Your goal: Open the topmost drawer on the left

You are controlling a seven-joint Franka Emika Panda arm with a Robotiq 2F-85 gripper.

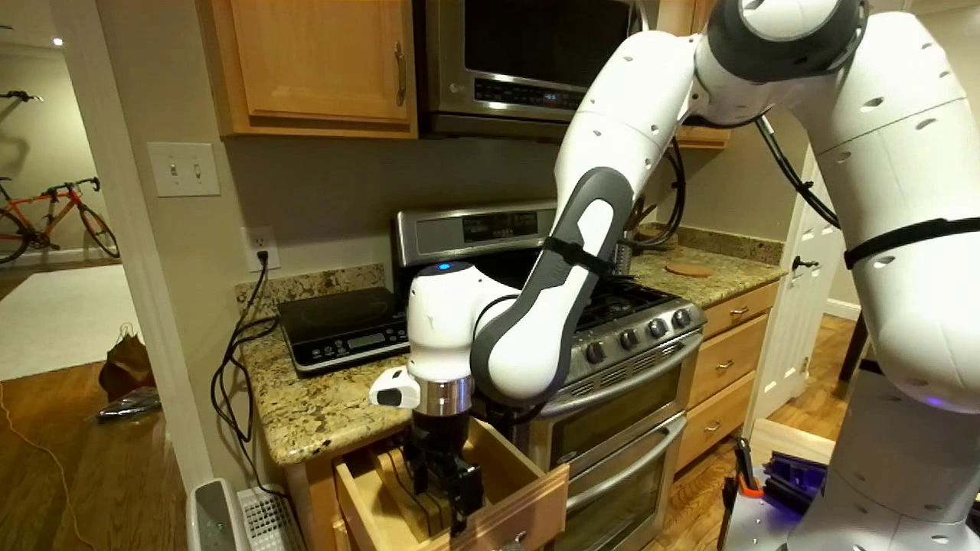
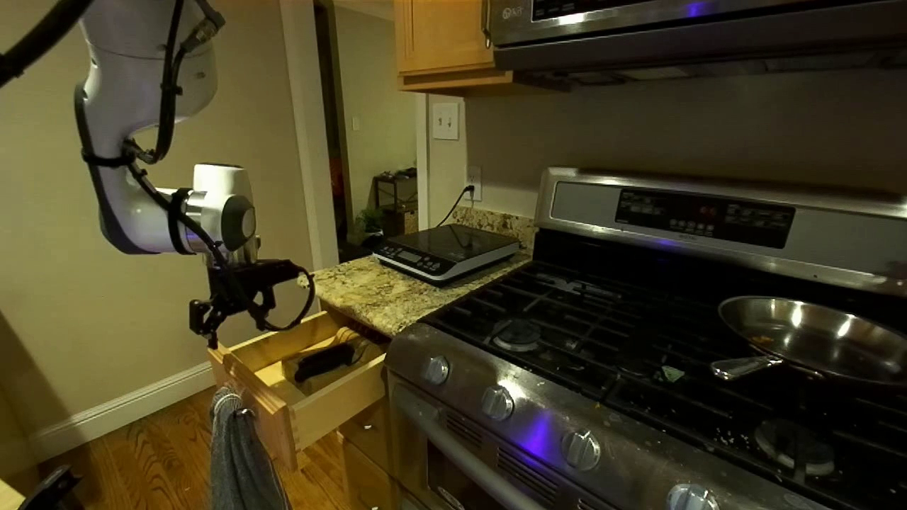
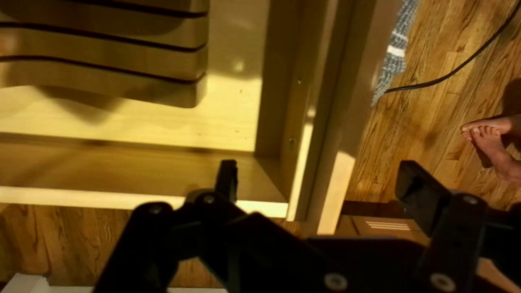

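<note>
the drawer [image 2: 340, 404] stands well out, so opening looks essentially done (pincer [image 3: 317, 167] spread apart), perhaps leaving only retreat.

Drawer [image 2: 331, 405] in all views (wrist closest)

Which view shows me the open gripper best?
The wrist view: the gripper is close up, both fingers plainly apart. Both exterior views show it smaller, near the drawer front, with the gap harder to read.

The drawer [image 2: 340, 402] (knife block [image 3: 122, 55] inside) sits just left of the stove [image 2: 616, 354].
</note>
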